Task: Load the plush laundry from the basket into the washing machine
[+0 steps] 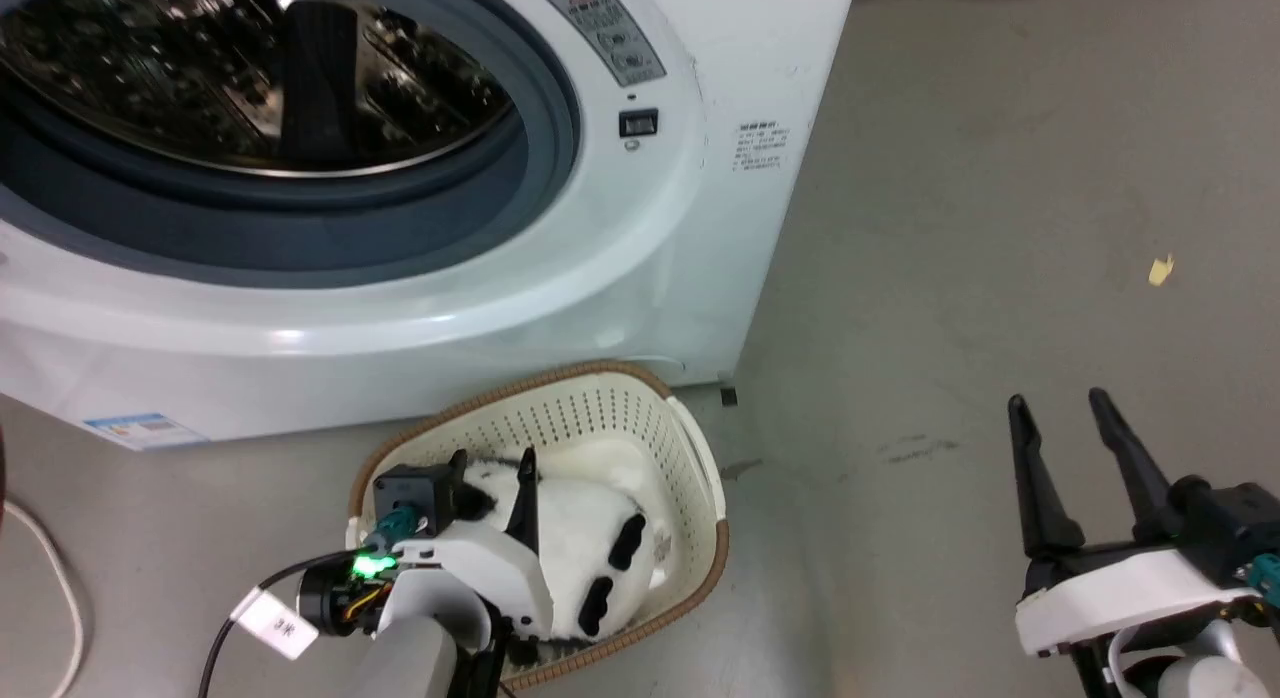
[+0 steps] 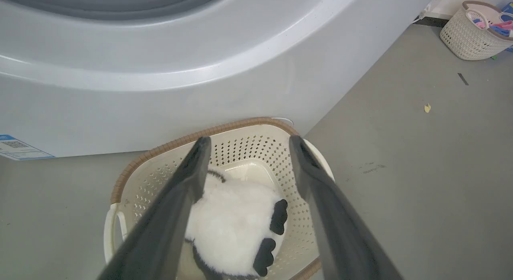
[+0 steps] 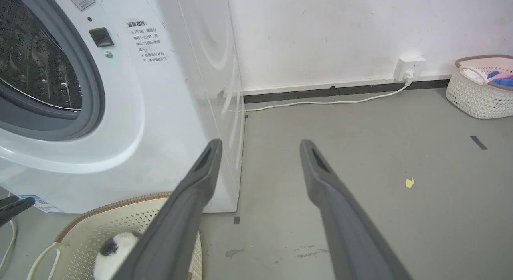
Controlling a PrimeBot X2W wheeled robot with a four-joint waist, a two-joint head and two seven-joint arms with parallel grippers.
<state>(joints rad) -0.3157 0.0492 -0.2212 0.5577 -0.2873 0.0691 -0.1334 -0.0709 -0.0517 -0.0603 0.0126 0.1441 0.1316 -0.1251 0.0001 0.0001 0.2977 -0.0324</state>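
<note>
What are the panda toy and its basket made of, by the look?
The panda toy looks like soft synthetic plush: fuzzy, matte pile. The basket seems moulded cream plastic, smooth with regular punched holes; its brown rim looks woven, possibly moulded too.

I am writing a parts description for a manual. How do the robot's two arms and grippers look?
The left gripper and right gripper each have two long, dark, tapering fingers on a white shell with a black block and teal connector. The left wrist carries a green light and a black cable with a white tag.
</note>
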